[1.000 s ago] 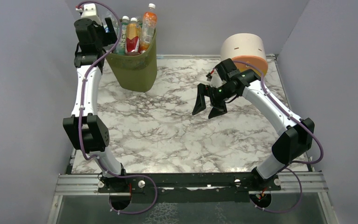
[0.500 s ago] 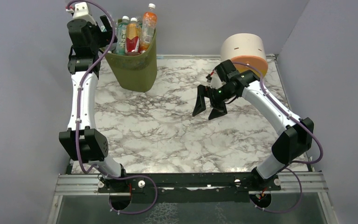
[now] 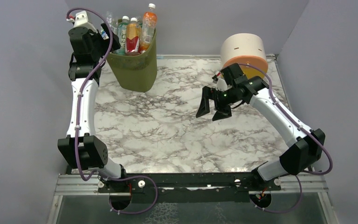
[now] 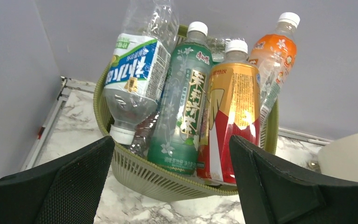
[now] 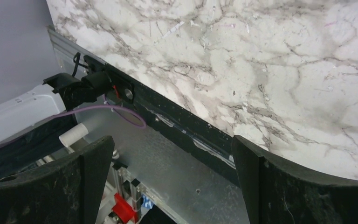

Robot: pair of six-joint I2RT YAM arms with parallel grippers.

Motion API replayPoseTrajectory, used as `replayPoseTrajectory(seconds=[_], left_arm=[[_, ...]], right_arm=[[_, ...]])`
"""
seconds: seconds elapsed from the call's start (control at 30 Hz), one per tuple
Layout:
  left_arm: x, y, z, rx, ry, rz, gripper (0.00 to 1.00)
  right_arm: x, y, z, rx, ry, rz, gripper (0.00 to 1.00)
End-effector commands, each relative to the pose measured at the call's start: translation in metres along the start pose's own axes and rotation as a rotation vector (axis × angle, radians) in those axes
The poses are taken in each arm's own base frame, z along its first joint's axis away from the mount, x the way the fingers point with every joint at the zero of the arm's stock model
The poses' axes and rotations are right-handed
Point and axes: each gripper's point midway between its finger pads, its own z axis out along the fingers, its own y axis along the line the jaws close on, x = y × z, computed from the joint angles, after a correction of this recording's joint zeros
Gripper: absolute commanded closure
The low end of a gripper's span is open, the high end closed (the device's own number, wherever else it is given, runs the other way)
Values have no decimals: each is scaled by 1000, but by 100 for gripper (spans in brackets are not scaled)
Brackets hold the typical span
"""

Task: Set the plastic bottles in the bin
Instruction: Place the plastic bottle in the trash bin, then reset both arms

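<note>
The olive-green mesh bin point(image 3: 133, 70) stands at the back left, packed with several plastic bottles. In the left wrist view the bin's rim point(image 4: 177, 184) holds a blue-labelled clear bottle point(image 4: 137, 70), a green-labelled one point(image 4: 182, 102), a red-and-gold one point(image 4: 228, 107) and an orange-labelled one point(image 4: 272, 51). My left gripper point(image 3: 106, 33) is open and empty, raised just left of the bin's rim; it also shows in the left wrist view point(image 4: 170, 182). My right gripper point(image 3: 213, 105) is open and empty above the table's middle right; it also shows in the right wrist view point(image 5: 168, 182).
A cream cylinder with an orange face point(image 3: 244, 51) stands at the back right, behind the right arm. Grey walls close in the marble table point(image 3: 168, 130) on three sides. A metal rail point(image 3: 191, 182) with the arm bases runs along the near edge.
My left arm has shifted slightly beside the bin and stayed raised. My right arm has shifted slightly to the right, its gripper still open.
</note>
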Motion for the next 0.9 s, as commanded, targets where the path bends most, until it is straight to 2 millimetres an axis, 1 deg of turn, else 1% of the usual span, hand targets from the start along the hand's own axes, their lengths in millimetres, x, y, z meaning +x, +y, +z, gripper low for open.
replayPoseTrajectory(seconds=[0.0,0.07,0.13,0.27,0.43,0.57,0.6,0.7,0.77,0.8,0.87], left_arm=[[4,-21,-16,87,15,-46,1],[12,-25,-21,94,40,-36,1],[22,-34,-26,107,61,-11,1],[47,-49,-35,109,112,24,1],[91,-59,-50,121,188,24,1],[137,-65,-62,129,255,26,1],[147,-65,-65,127,266,28,1],[168,-60,-75,125,277,19,1],[182,-54,-80,113,287,12,1],[194,-49,-82,103,301,9,1],[207,-43,-84,88,314,-1,1]], right_arm=[[-23,-2,-16,48,-177,-40,0],[-36,0,-25,63,-261,-55,0],[-50,4,-34,64,-351,-66,1],[-71,10,-48,63,-476,-100,1],[-90,12,-58,62,-613,-136,1],[-100,11,-58,43,-685,-147,1],[-101,12,-58,42,-692,-146,0],[-104,5,-54,65,-698,-140,1],[-106,-1,-52,85,-715,-134,0],[-107,-5,-52,95,-730,-134,0],[-108,-12,-53,116,-767,-139,0]])
